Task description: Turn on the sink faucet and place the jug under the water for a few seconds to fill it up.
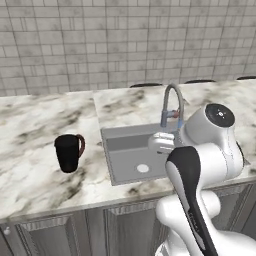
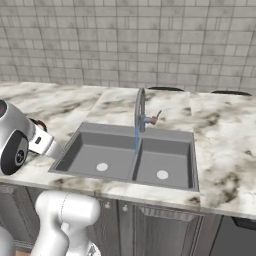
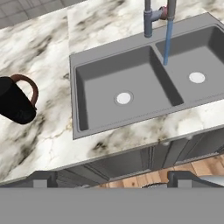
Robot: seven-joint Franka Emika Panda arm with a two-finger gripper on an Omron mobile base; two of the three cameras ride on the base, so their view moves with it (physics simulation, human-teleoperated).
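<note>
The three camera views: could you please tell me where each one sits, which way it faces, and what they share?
Left base view: behind the arm on its left, looking forward and down at the jug, sink and faucet; the white arm fills the lower right.
Right base view: behind on the right, facing the sink, with running water; the arm is at lower left.
Hand view: above the counter edge, looking down; dark fingertips at the bottom.
All share the sink and faucet.

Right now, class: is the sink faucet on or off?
On: a thin blue stream of water falls from the sink faucet into the sink.
</note>
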